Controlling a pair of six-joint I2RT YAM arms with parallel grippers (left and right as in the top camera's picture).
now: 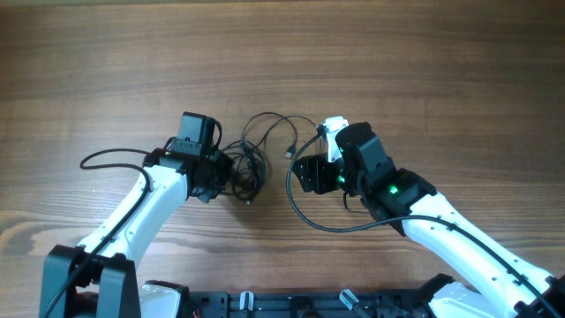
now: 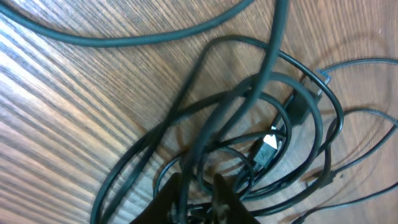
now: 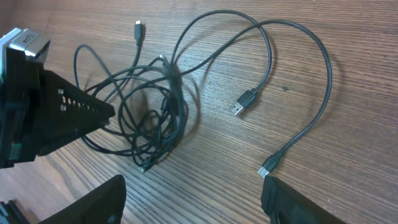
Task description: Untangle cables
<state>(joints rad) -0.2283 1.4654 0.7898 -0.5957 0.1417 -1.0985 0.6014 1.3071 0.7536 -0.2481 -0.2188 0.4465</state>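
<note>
The cables are thin black cords bunched in a small knot at the table's middle, with loose loops trailing to the right. My left gripper sits at the knot's left side. In the left wrist view its fingers are close together with strands of the knot between them. My right gripper is open and empty, right of the knot. In the right wrist view its fingers are wide apart above bare wood. The knot lies ahead, with a USB plug and a silver-tipped plug near the right finger.
The wooden table stretches away behind the arms. A thicker black arm cable arcs left of the left arm and crosses the left wrist view. Another arm cable loops below the right gripper.
</note>
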